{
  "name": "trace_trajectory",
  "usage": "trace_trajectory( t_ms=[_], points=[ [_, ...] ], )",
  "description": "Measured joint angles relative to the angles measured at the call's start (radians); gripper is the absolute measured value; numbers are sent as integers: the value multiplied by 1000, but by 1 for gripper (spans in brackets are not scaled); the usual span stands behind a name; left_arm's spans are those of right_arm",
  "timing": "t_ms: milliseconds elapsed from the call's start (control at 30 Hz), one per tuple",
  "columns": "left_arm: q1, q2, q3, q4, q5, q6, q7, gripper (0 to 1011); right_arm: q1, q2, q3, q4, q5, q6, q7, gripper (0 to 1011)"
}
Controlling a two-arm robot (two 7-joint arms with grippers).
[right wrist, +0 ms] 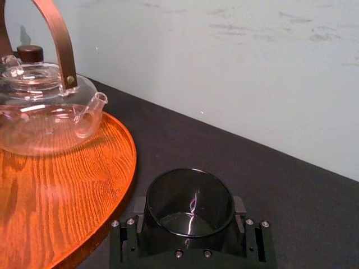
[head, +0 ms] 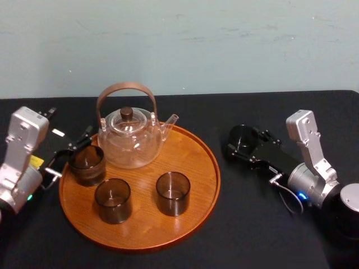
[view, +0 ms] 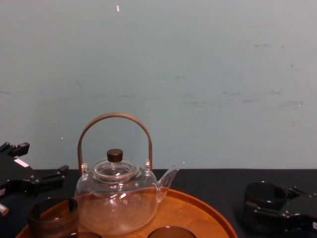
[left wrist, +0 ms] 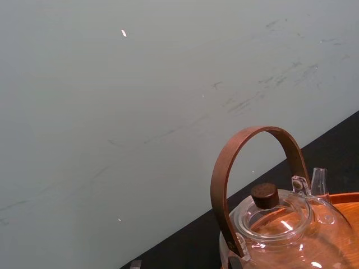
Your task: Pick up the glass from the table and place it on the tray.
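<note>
So the short round dark smoked glass (right wrist: 189, 197) sits right inside the right pincer (head: 245, 143), which is clamped on it from both sides. The black pincer body hides the lower part of the glass, so it's hard to say whether the base touches the black cloth-covered table (head: 252, 230) or hangs just above it. Either way it's off the large round orange-brown wooden tray (head: 193, 162), whose rim lies near this pincer on its left, with a strip of table between them. The left pincer (head: 74, 152) is over at the tray's left rim, and a second dark glass cup (head: 87, 165) stands on the tray right at its tip. That pincer is open and isn't gripping the cup. Just past that cup from the left pincer stands the clear glass teapot with a brown bent-wood handle (head: 132, 140), on the back of the tray, spout aimed toward the right pincer. A third dark cup (head: 113, 200) and a fourth dark cup (head: 173, 193) stand on the tray's front half between the two pincers, apart from each other. In the chest view the bottom edge cuts off those front cups and most of the tray.
</note>
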Motion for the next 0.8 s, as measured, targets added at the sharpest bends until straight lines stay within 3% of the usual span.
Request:
trace_trajectory(
  t_ms=[800],
  points=[
    [0,0,0,0,0,0,0,1001,-53,31,-23,-165,17,-3,17,912]
  ],
)
